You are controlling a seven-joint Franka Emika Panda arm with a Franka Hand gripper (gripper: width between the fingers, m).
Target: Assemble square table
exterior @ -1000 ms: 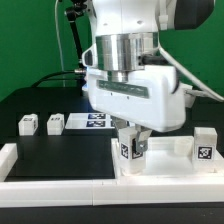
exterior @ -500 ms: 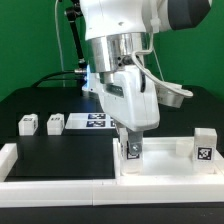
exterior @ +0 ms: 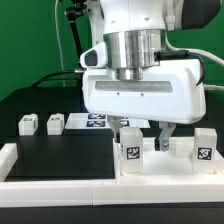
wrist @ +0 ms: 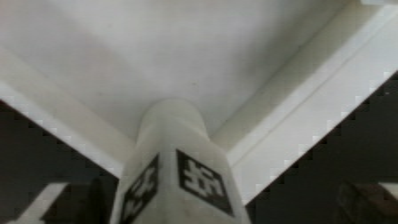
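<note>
One leg (exterior: pixel 131 150) of the square table stands upright on the slab (exterior: pixel 168 168), near the slab's front corner on the exterior view's left, with its tag turned to the camera. The gripper (exterior: pixel 146 138) hangs straight above this corner. Its fingers (exterior: pixel 165 134) are spread apart, and as far as I can see no pad presses the leg, so the claw carries nothing. In the wrist view the leg rises in the middle of the picture against the white slab, but the claw is off-centre over it, with one finger much nearer the leg. I judge that the step in hand is to turn this leg down into its corner of the slab. To do it well, the arm should lower a little and take the leg on two flat sides. It should then close firmly and twist around the leg's own axis. A sideways push could jam the leg or make the slab slide. A second leg (exterior: pixel 205 145) stands at the slab's other end, on the exterior view's right; I cannot tell if it is on the slab or just behind it. The wide gripper body may pass near it when it rotates. The white border rail (exterior: pixel 60 187) runs just in front of the slab and should stop it from slipping forward. Beside the slab, on the exterior view's left, the black table (exterior: pixel 70 150) gives open room. A third leg (exterior: pixel 28 124), a fourth leg (exterior: pixel 55 124) and the marker board (exterior: pixel 95 122) lie behind that room, well apart from the slab.
</note>
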